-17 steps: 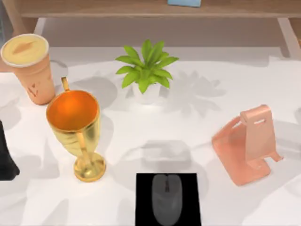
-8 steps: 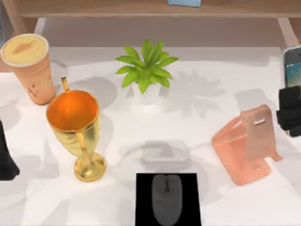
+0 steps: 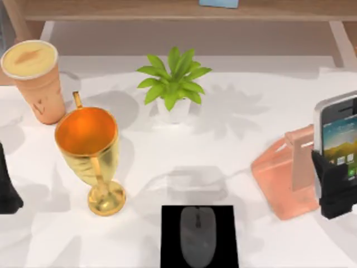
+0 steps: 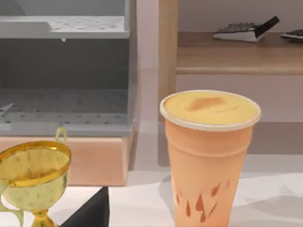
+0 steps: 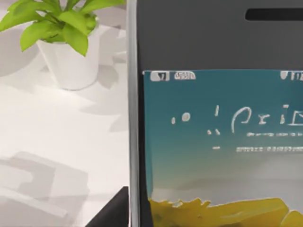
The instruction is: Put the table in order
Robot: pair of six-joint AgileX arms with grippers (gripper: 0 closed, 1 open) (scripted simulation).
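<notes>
My right hand (image 3: 336, 192) grips the rigid, slick phone (image 3: 337, 134) by its lower edges, the pink stand (image 3: 281, 178) just beside it on the desk (image 3: 234, 139).

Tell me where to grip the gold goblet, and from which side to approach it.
Probably the stem just under the bowl of the goblet, approached level from the table's left. It stands upright; the bowl is wide and open, the stem thin, and a side handle sticks out behind. The left end effector is nearest; the right end effector holds the phone.
</notes>
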